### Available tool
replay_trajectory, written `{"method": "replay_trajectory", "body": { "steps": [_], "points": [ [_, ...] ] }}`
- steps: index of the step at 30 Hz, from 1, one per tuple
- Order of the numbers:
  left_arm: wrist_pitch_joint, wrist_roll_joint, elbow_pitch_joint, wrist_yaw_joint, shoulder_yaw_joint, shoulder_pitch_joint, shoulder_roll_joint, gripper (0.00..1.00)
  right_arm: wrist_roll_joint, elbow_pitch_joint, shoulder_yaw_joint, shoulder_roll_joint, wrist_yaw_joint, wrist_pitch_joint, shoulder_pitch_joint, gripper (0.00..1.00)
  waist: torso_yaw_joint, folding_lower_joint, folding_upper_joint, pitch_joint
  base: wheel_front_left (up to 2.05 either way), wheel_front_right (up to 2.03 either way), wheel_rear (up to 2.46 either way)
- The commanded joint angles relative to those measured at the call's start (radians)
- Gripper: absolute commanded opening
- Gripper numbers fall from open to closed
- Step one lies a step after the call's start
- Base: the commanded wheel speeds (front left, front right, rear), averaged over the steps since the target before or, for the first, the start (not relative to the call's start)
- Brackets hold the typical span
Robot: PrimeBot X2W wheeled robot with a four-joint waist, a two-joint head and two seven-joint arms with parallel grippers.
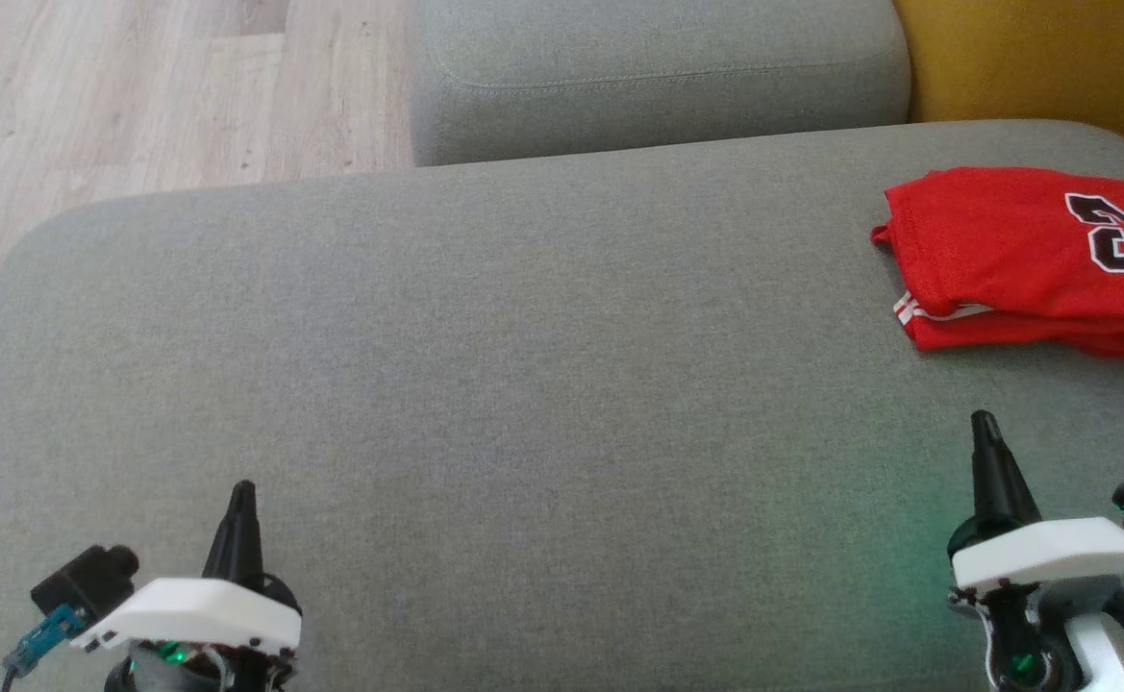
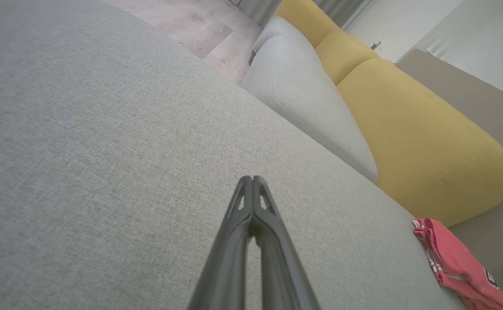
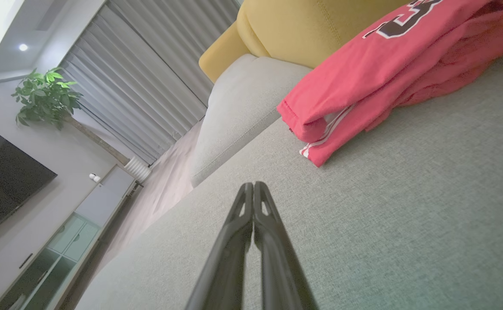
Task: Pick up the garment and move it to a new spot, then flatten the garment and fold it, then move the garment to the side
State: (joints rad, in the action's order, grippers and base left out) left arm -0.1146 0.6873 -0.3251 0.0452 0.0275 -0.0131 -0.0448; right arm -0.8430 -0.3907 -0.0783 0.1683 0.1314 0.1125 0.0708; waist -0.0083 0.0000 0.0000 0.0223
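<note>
Broad grey fabric cushion (image 1: 485, 365), one thing on it — a folded red garment (image 1: 1013, 255), far right edge

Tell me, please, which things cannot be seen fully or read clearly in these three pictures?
- Head view: the picture's right edge cuts off the red garment and its number.
- Left wrist view: the garment's print is too small to read.
- Right wrist view: the top edge cuts the print.
- Every view: the top fold hides the lower layers.

The red garment (image 1: 1023, 255) with black numerals lies folded flat at the cushion's far right edge.
</note>
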Motion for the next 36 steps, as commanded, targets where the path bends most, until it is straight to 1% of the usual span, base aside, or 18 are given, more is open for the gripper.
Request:
{"method": "replay_trajectory", "body": {
  "steps": [1, 36],
  "points": [
    [0.007, 0.033, 0.038, 0.007, -0.022, 0.064, -0.004, 0.0, -0.028, 0.041, 0.009, 0.003, 0.0, -0.009, 0.044, 0.0, 0.0, 0.0, 0.0, -0.001, 0.0, 0.0, 0.0],
    [0.108, 0.436, 0.057, 0.043, -0.077, 0.09, -0.004, 0.0, -0.362, 0.088, 0.093, -0.052, -0.001, -0.108, 0.041, 0.0, 0.004, 0.0, 0.0, -0.012, 0.0, 0.0, 0.0]
  ]
}}
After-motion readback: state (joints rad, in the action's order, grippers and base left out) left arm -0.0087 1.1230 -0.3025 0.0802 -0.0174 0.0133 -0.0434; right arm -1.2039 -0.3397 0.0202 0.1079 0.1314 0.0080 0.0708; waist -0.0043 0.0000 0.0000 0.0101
